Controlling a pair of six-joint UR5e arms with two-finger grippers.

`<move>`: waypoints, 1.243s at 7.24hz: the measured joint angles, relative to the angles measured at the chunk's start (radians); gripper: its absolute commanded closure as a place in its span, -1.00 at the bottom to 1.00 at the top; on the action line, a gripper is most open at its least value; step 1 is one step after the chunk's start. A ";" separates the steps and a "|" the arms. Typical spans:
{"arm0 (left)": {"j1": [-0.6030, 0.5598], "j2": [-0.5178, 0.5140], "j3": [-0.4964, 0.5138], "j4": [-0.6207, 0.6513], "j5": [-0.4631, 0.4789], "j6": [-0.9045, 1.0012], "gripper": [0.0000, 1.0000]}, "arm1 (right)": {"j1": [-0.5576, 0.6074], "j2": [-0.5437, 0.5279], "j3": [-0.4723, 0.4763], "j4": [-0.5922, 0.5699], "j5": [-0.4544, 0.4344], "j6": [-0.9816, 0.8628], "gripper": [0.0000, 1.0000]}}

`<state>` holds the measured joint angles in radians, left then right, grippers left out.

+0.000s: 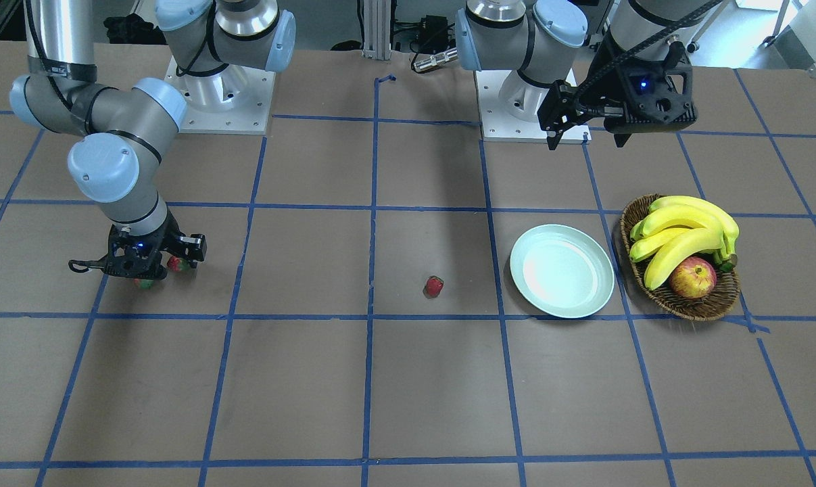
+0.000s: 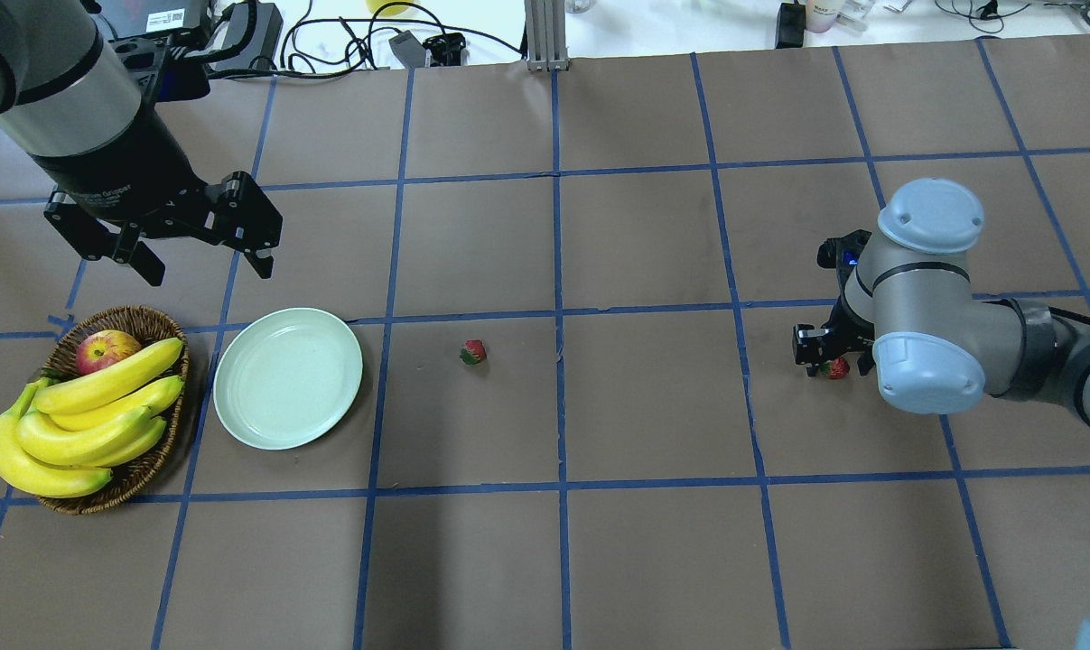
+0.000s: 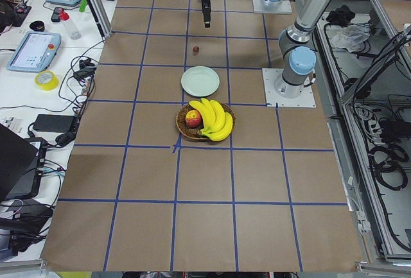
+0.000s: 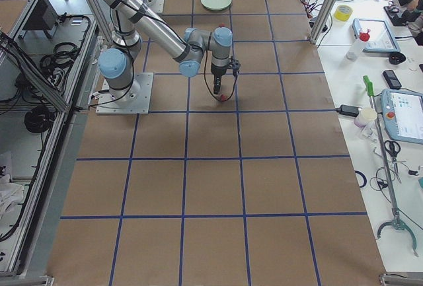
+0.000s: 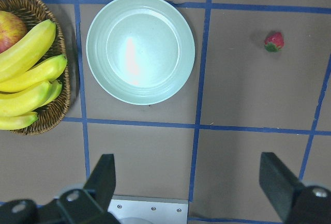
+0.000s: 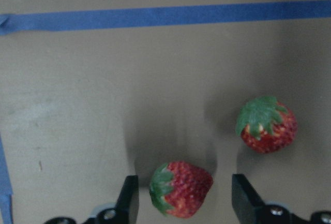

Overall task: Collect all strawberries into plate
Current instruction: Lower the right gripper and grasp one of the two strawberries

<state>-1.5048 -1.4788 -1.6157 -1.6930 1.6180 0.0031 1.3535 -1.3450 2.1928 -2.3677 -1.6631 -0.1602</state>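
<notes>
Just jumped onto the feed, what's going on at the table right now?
The right gripper is down at the table and open. Its fingers sit on either side of one strawberry but have not closed on it. A second strawberry lies just beside it. A third strawberry sits alone mid-table, between that spot and the plate, which holds nothing so far. The left gripper hangs open above the table by the plate, touching nothing.

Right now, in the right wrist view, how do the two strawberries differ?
The lower strawberry lies between the right gripper's open fingers; the upper strawberry lies outside them. The lower one's cap points to the view's left; the upper one's points up-left. Both are red and rest on the table.
</notes>
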 measured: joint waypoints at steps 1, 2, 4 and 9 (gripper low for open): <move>0.000 0.000 -0.001 -0.001 0.002 0.000 -1.00 | -0.003 0.002 0.002 0.000 -0.001 -0.004 0.06; 0.000 0.000 -0.001 -0.001 0.002 0.000 -1.00 | -0.004 0.002 0.003 0.001 0.000 -0.005 0.40; 0.000 0.000 -0.001 -0.002 -0.001 0.000 -1.00 | -0.006 0.003 0.004 0.002 0.001 -0.006 0.71; 0.000 0.000 -0.001 -0.002 0.003 0.000 -1.00 | 0.016 -0.003 -0.029 0.024 0.013 0.072 0.77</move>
<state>-1.5048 -1.4788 -1.6165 -1.6950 1.6215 0.0031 1.3699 -1.3485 2.1642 -2.3436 -1.6502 -0.0883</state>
